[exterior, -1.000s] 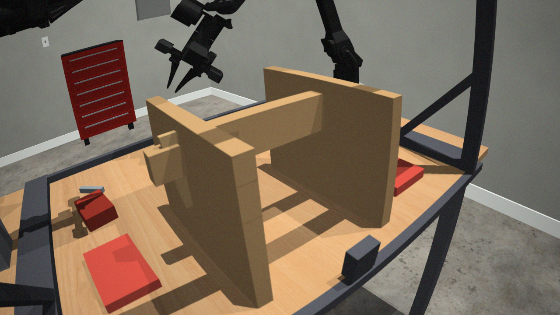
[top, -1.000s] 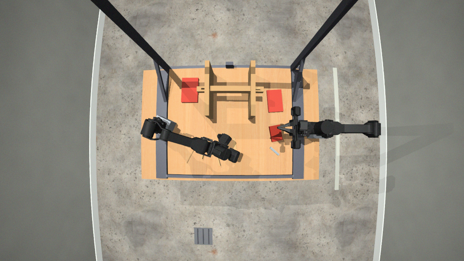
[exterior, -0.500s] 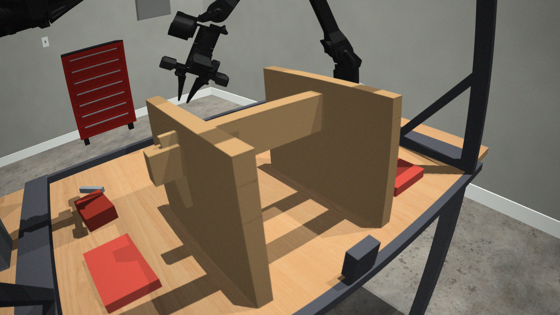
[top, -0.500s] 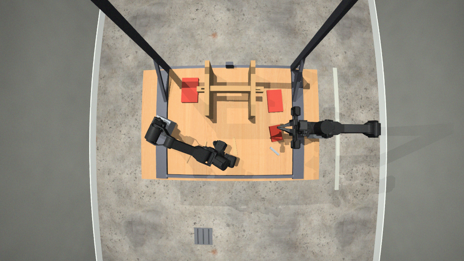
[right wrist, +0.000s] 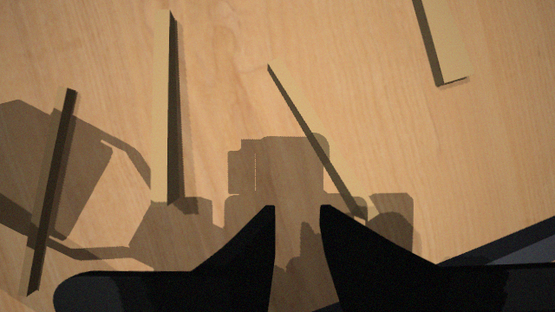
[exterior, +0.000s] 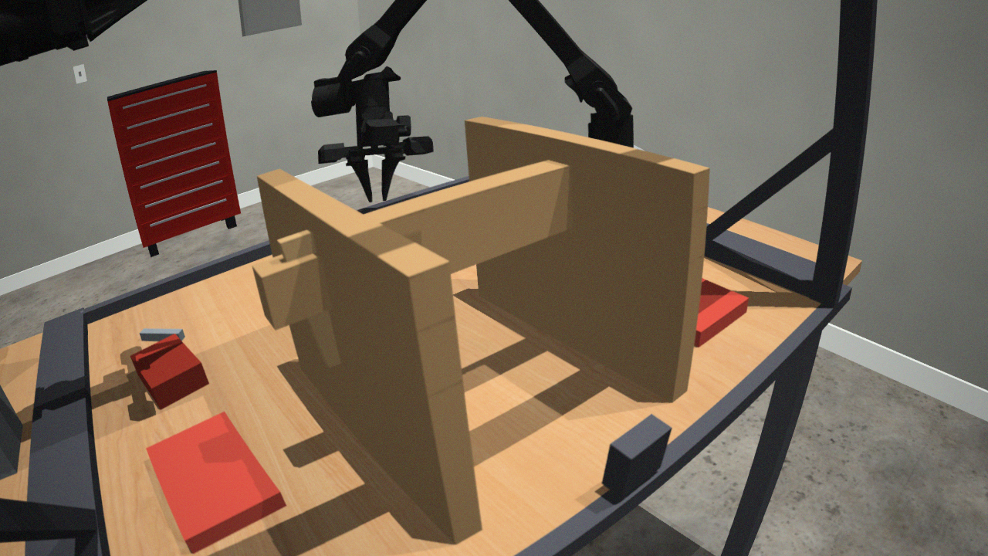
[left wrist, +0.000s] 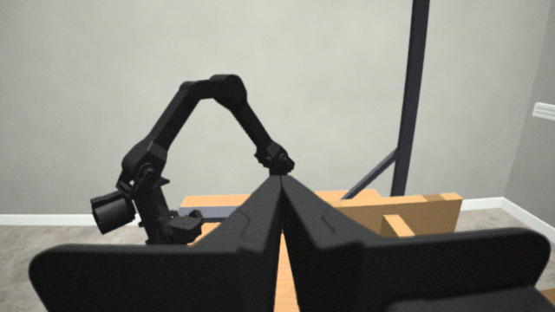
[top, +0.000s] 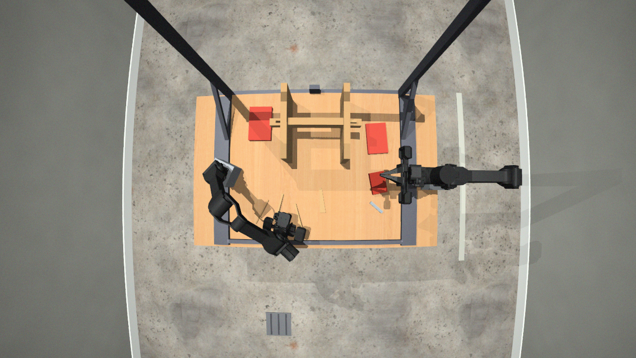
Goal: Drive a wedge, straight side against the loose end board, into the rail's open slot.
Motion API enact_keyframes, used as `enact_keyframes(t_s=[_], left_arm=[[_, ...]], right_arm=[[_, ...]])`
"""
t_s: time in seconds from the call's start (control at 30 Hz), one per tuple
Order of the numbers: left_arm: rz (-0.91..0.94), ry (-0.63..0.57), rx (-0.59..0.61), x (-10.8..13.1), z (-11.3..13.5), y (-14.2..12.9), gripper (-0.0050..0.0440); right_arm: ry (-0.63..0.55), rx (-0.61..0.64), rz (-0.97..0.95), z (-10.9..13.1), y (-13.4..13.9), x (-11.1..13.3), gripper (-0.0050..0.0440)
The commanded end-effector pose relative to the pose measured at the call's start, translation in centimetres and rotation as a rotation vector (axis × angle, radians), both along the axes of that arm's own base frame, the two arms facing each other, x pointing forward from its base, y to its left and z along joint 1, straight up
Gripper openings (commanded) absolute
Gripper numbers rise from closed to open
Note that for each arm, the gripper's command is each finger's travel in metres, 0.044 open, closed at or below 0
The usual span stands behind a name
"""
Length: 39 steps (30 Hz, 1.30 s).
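Between six and seven o'clock of the rail in the top view, four wedges are laid on the bench. Above them, the right fingers are held released, slightly parted; the left fingers are clenched together.

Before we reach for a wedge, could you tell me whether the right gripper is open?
Partly open: the right gripper's fingertips stand apart.

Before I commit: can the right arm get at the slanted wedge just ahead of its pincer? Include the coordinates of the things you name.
Probably yes: its pincer (top: 288,223) (exterior: 377,199) (left wrist: 175,230) (right wrist: 297,207) is parted and nothing visible blocks the wedge (top: 299,215) (right wrist: 317,126).
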<state>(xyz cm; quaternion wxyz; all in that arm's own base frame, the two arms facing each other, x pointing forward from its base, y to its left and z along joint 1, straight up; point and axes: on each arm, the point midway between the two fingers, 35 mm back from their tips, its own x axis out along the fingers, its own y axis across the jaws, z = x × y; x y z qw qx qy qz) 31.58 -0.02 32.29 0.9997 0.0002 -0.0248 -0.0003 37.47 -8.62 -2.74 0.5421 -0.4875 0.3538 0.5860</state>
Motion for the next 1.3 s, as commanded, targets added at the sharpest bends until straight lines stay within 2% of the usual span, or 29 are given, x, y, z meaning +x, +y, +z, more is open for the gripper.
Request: enact_keyframes(t_s=[0.0, 0.17, 0.4, 0.8, 1.1, 1.17, 1.27], left_arm=[[-0.001, -0.028, 0.0, -0.1, 1.3, 0.0, -0.005], [-0.001, -0.028, 0.0, -0.1, 1.3, 0.0, -0.005], [-0.001, -0.028, 0.0, -0.1, 1.3, 0.0, -0.005], [-0.001, -0.028, 0.0, -0.1, 1.3, 0.0, -0.005], [-0.001, -0.028, 0.0, -0.1, 1.3, 0.0, -0.005], [-0.001, -0.028, 0.0, -0.1, 1.3, 0.0, -0.005], [-0.001, -0.028, 0.0, -0.1, 1.3, 0.0, -0.005]], right_arm=[[0.046, 0.068, 0.042, -0.1, -1.6, -0.5, 0.01], [0.125, 0.239, 0.056, -1.3, -3.6, -3.5, 0.01], [0.153, 0.358, 0.052, -1.7, -4.6, -5.3, 0.01], [0.167, 0.344, 0.049, -1.9, -4.3, -5.4, 0.01], [0.149, 0.353, 0.031, -0.9, -4.2, -6.0, 0.01], [0.111, 0.328, 0.041, -0.4, -4.8, -4.8, 0.01], [0.123, 0.333, 0.044, -0.5, -4.6, -5.0, 0.01]])
